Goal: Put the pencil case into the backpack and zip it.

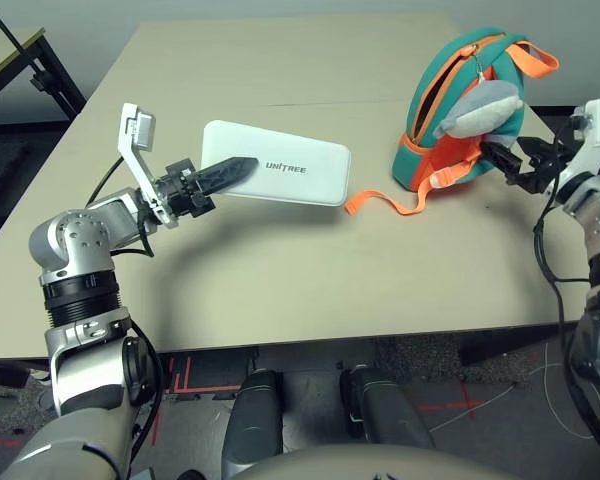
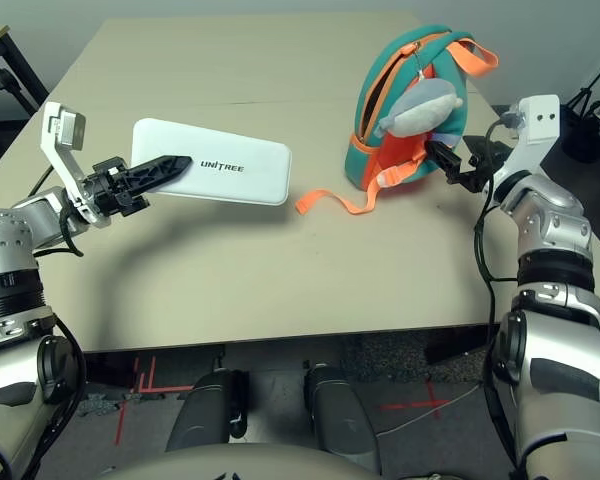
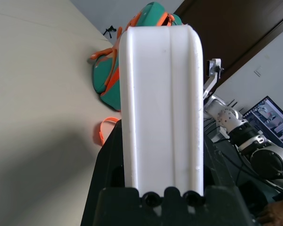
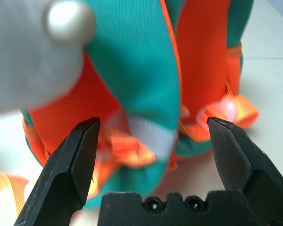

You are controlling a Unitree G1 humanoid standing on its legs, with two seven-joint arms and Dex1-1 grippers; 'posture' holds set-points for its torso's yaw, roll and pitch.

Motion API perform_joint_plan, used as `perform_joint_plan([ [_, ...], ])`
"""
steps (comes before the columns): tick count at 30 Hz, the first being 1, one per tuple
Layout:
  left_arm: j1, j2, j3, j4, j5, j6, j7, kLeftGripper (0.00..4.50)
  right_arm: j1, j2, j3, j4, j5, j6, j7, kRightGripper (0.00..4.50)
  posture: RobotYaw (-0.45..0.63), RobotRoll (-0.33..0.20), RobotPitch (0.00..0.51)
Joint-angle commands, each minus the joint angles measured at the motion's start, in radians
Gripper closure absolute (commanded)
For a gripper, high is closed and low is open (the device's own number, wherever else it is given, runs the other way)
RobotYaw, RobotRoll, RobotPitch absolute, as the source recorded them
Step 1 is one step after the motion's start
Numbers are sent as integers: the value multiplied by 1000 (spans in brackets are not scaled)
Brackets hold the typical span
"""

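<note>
Left gripper [image 1: 228, 172], near left of the table [image 1: 280, 270]: black fingers clamped on the left end of the pencil case [image 1: 280, 177], one finger lying across its top face. Pencil case: white, flat, lettered "UNITREE", held roughly level above the tabletop, its free end reaching right toward the backpack [image 1: 460, 110] but well apart from it.

Right gripper [image 2: 450, 160], far right: fingers spread wide, nothing between them, pointing at the lower side of the backpack, just beside it; contact cannot be told.

Backpack: teal with orange panels and straps, standing upright at the far right of the table, its top zip gaping open. Grey plush toy [image 1: 480, 108] hangs on its side, just above the right gripper. Orange strap [image 1: 385, 203] trails from its base leftward across the table, below the case's free end.
</note>
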Motion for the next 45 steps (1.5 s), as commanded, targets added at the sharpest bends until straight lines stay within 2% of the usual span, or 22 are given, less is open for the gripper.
perform_joint_plan([
  [1,16,9,25,-41,-48,-10,22,3164,-46,14,9,109,-22,-55,-4,0,-44,0,75],
  [6,35,10,34,-62,-83,-9,51,3164,-85,36,-11,202,-12,-95,-8,0,-32,0,77],
  [7,40,11,35,-66,-90,-9,57,3164,-89,40,-15,214,-9,-101,-11,169,-30,0,77],
  [11,51,18,38,-68,-107,-13,69,3164,-99,52,-35,235,-3,-117,-14,1314,-24,0,76],
  [14,51,25,38,-63,-117,-19,77,3164,-99,58,-36,238,-6,-122,-14,2472,-25,0,75],
  [17,50,28,37,-59,-123,-25,83,3164,-98,62,-39,237,-3,-129,-12,3345,-31,0,73],
  [19,49,29,35,-56,-125,-29,86,3164,-97,65,-41,234,0,-133,-11,3668,-32,0,72],
  [25,43,34,31,-27,-106,-78,90,3164,-92,81,-53,192,29,-141,34,3728,-38,0,69],
  [29,54,71,-5,13,-37,-154,77,3164,-74,105,-47,86,63,-133,122,3730,-45,0,71],
  [38,36,94,-7,124,-13,-246,52,3165,62,157,-8,-395,178,79,181,3769,-70,0,76],
  [45,30,102,-17,149,-9,-268,41,3166,124,169,-3,-659,252,228,145,3782,-81,0,80],
])
